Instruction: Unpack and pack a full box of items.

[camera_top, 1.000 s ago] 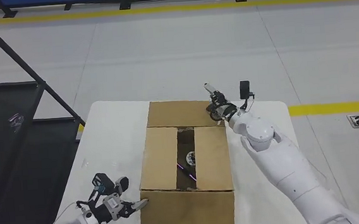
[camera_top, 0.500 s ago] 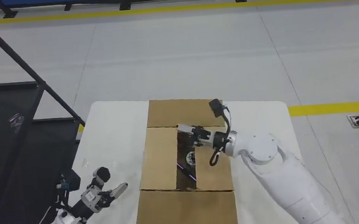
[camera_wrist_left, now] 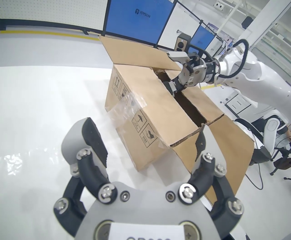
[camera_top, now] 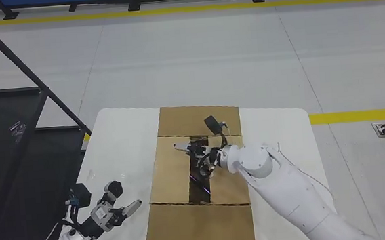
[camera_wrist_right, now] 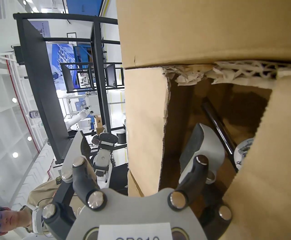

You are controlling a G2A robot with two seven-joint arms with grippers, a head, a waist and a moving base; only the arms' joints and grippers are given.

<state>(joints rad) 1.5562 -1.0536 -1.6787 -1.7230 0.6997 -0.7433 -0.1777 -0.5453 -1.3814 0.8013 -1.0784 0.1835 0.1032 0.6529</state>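
- A brown cardboard box [camera_top: 173, 172] sits mid-table on the white table [camera_top: 126, 145]. Its end flaps are folded out at 12 and 6 o'clock, and its two long flaps lie nearly flat with a dark slot between them.
- The right gripper [camera_top: 192, 153] hangs over the 12 o'clock end of that slot with its jaws spread wide. One finger [camera_wrist_right: 200, 141] dips inside the box and the other [camera_wrist_right: 77, 145] rides outside, so the long flap [camera_wrist_right: 145, 127] stands between them unpinched.
- The left gripper [camera_wrist_left: 146, 134] hovers over bare table at about 7 o'clock from the box, jaws wide apart and empty.
- The flap is matt corrugated board, so it is probably light and stiff across its face and will likely swing on its crease. Its free edge near the middle looks the best place to pinch.
- Ragged torn paper [camera_wrist_right: 195, 72] fringes the slot's far end. That edge would likely crumble or tear under a hard grip.
- Crinkled clear film [camera_wrist_left: 127, 106] clings to the box's side wall. It looks slick and flimsy.
- Inside lie a thin dark rod [camera_wrist_right: 218, 127] and a pale rounded item [camera_wrist_right: 244, 147]. What they are made of and what they weigh cannot be told.
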